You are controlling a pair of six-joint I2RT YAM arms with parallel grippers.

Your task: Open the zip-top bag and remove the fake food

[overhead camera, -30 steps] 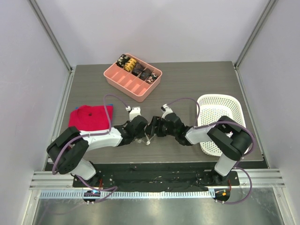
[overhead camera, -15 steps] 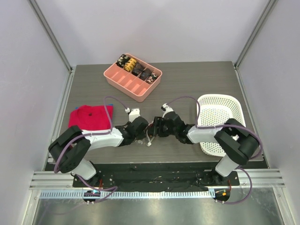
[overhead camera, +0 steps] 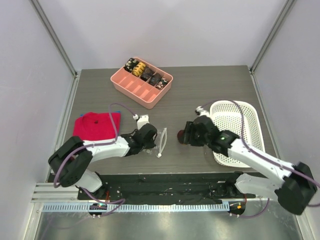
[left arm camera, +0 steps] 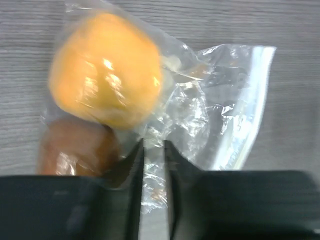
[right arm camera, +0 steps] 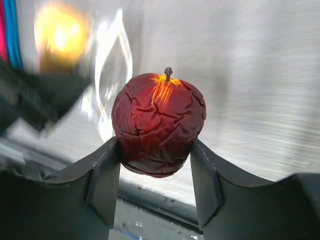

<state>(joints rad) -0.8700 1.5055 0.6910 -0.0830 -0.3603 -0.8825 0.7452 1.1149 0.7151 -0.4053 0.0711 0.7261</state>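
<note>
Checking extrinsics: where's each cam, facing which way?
Top external: overhead behind left arm and right arm, both shown, looking down at table.
Left wrist: on left arm, looking down past left pincer at zip-top bag, orange fake food inside.
Right wrist: on right arm, looking past right pincer clamping dark red fake apple.
Shared: both wrists show that bag.

Right claw (overhead camera: 183, 136) grips dark red fake food (overhead camera: 179, 136) over the bench (overhead camera: 210, 85), left of the white basket (overhead camera: 250, 112). Zip-top bag (overhead camera: 162, 141) lies at the left claw (overhead camera: 154, 142). Pink tray (overhead camera: 131, 86) far; red cloth (overhead camera: 95, 127) left.
</note>
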